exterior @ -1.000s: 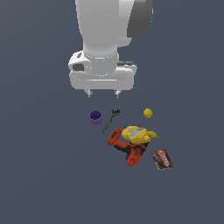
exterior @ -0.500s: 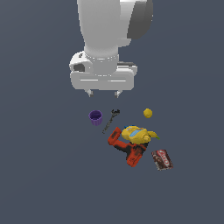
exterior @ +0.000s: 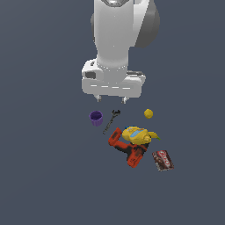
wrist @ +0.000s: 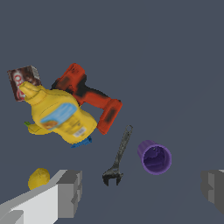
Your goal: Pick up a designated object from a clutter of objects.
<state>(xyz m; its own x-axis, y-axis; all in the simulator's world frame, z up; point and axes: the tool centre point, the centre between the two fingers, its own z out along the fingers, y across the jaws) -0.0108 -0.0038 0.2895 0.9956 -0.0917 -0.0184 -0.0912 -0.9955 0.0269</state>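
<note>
Off at about two o'clock from the main heap sits the yellow ball (exterior: pixel 148 113), alone on the dark floor, well apart from the purple cup (exterior: pixel 96 117) and near, but not touching, the yellow bottle (exterior: pixel 137 134). Hanging above the clutter, the gripper (exterior: pixel 110 99) is spread wide with nothing between its fingers (wrist: pixel 70 193) — the cup and the black wrench (exterior: pixel 111 120) lie roughly beneath it, not the ball.

My guess is the ball is light, fairly firm and smooth-skinned, so it may roll or squirt out under a careless pinch. Squeezing across its middle, straight down from above, looks safest, and there is open floor all around it for the fingers.

Harder to read: the red-and-black drill (exterior: pixel 126 150) is partly covered by the bottle, the dark red box (exterior: pixel 163 159) has print too small to make out, and in the wrist view a finger crowds the ball (wrist: pixel 38 178).
</note>
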